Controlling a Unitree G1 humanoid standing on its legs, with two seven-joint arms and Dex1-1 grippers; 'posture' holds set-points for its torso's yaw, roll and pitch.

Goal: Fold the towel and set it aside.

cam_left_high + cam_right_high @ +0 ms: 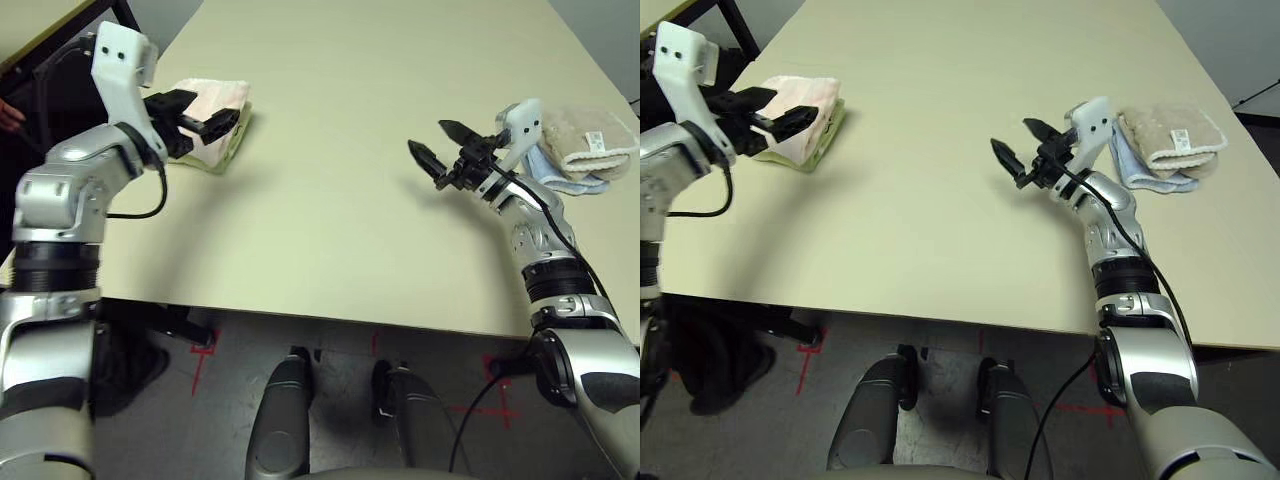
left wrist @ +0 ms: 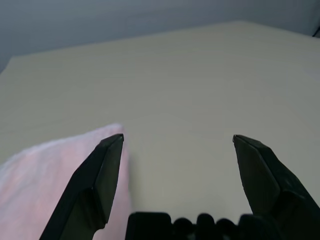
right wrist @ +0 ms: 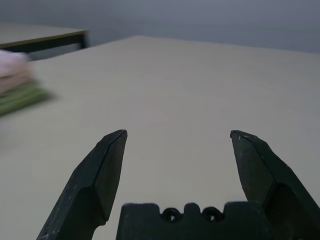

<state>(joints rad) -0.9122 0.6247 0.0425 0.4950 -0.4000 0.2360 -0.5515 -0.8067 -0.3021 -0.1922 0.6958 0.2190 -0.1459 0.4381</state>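
Pink towel [image 1: 800, 100] folded atop green towel [image 1: 825, 140], partly hidden behind released left end effector [image 1: 768, 108]. Right end effector [image 1: 1018, 152] released, empty. Beige towel's tag [image 1: 1181, 138] unreadable.

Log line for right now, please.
towel: folded, on green towel | left gripper: open, empty | right gripper: open, empty

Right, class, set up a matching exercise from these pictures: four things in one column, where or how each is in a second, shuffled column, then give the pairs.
Things:
1. pink towel
2. green towel
3. beige towel
4. right hand

Descriptions:
A. folded, lying on a light-blue towel at the table's right side
B. open, holding nothing, above the table
C. folded, on top of the stack at the left
D. under the pink one

Pairs: 1-C, 2-D, 3-A, 4-B
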